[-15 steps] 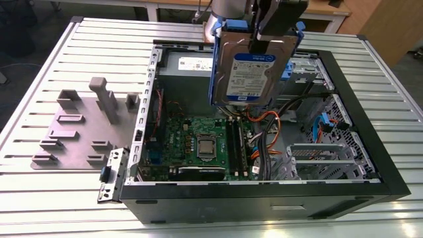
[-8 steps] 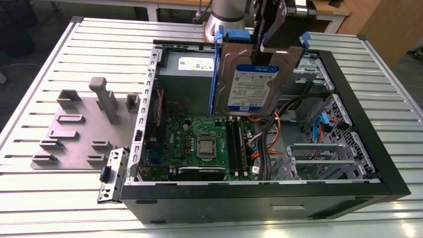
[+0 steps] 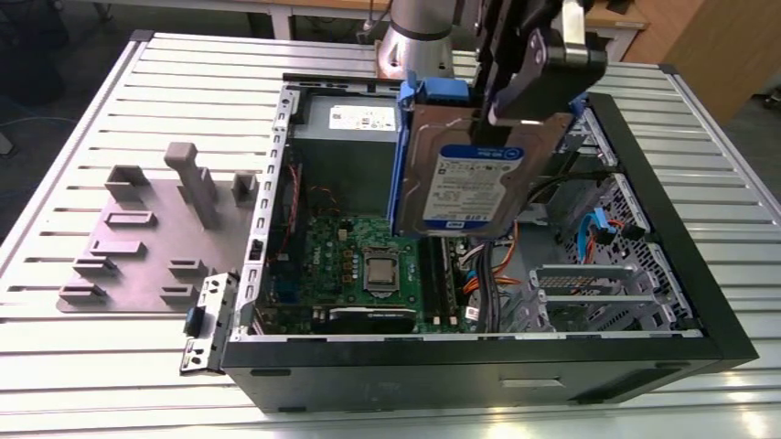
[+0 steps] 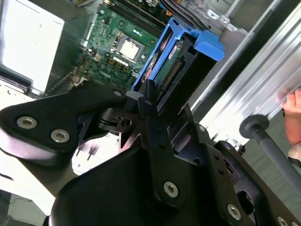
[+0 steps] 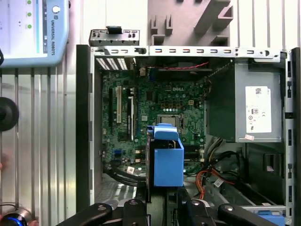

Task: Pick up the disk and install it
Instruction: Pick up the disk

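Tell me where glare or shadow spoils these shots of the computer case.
Second wrist view: the grey metal box is blown out almost white. First wrist view: the table slats beyond the computer case wash out pale; the bay beside the box is dim. Exterior view: even light, the disk well lit.

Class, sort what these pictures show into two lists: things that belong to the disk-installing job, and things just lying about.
Belongs to the job:
flat silver-metal disk with blue plastic rails, held above the case
black gripper shut on it
open black computer case

Lying about:
grey plastic fixture plate with upright blocks
slatted silver metal table
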Motion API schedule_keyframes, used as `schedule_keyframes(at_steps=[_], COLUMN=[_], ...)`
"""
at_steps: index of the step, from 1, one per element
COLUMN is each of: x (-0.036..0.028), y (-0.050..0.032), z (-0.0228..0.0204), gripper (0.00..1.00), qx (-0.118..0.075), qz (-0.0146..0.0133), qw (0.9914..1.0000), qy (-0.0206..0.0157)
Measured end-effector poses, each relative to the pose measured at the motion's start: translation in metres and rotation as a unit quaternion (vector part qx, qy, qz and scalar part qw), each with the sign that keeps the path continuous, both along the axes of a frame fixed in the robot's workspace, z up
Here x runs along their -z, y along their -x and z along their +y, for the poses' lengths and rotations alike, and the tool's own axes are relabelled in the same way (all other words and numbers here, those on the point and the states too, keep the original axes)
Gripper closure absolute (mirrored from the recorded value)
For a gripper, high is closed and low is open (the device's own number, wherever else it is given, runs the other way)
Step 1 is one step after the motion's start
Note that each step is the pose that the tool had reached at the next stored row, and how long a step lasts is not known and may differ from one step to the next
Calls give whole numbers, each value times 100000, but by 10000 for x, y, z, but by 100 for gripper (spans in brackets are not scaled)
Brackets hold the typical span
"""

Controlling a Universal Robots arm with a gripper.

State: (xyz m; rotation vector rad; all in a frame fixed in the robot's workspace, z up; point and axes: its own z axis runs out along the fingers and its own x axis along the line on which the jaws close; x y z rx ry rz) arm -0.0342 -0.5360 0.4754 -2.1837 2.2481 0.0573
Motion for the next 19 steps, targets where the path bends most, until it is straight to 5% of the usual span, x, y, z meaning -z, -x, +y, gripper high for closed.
schedule_keyframes(at_steps=[11, 19], x=[2, 1], y=[0, -11], z=[-360, -364], gripper=[65, 65], qx=[76, 68], qz=[-6, 3], qw=[100000, 100000], qy=[-12, 2])
